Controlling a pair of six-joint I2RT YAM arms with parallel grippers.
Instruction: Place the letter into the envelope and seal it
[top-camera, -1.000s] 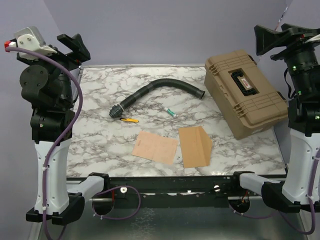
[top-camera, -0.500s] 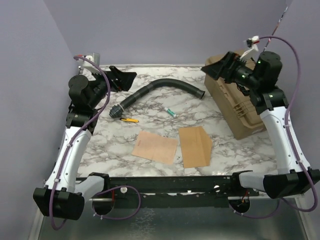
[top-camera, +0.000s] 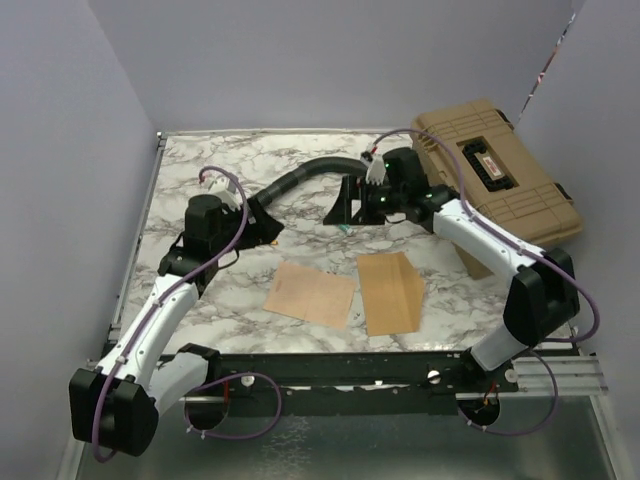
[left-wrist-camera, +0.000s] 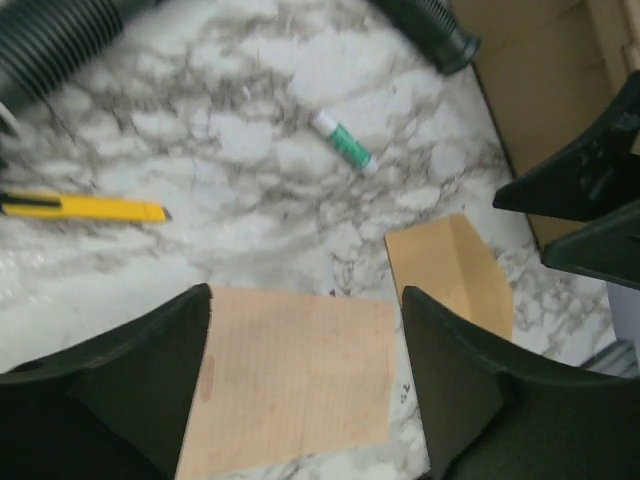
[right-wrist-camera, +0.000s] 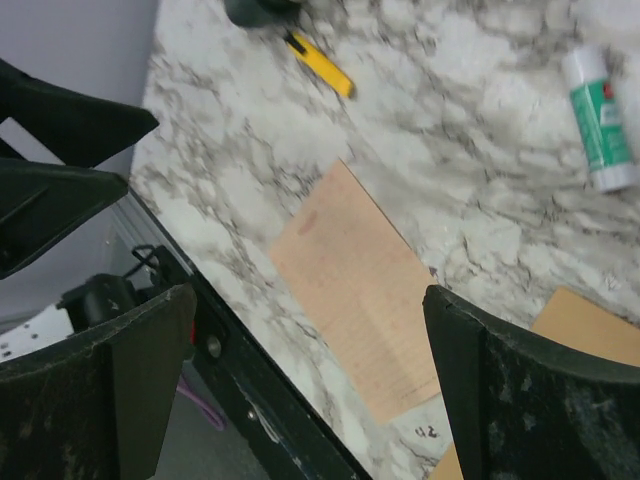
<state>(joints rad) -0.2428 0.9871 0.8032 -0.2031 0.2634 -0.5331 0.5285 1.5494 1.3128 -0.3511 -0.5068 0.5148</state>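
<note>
From above, the letter (top-camera: 310, 295) lies flat on the marble table (top-camera: 190, 170) near its front edge, a pale peach-tan rectangle turned slightly askew. The envelope (top-camera: 390, 292) lies just beside it on the right with a thin strip of marble between them; it is darker kraft-brown, and its pointed flap faces right. The left claw (top-camera: 264, 222) hangs above the table behind the letter, and the right claw (top-camera: 342, 205) hangs behind the envelope, close to a black ribbed hose (top-camera: 305, 175). A tan case (top-camera: 500, 165) sits at the far right. In this view I cannot tell how far either claw is spread. In the left wrist view, the left claw's 2 fingers (left-wrist-camera: 120, 390) stand wide apart, framing the letter (left-wrist-camera: 295, 385) below. Faint ruled lines cross the sheet, and a small reddish smudge sits near its left edge. The envelope (left-wrist-camera: 450, 270) shows a crease along its length and lies clear of the letter. Beyond them lie a yellow cutter (left-wrist-camera: 85, 207) and a green-and-white glue stick (left-wrist-camera: 343, 140), well apart from both papers. In the right wrist view, the right claw's 2 fingers (right-wrist-camera: 500, 390) are also spread wide. The letter (right-wrist-camera: 365, 320) lies diagonally between them, lined and smooth, near the table's front edge. Only a corner of the envelope (right-wrist-camera: 590, 330) shows at the lower right.
</note>
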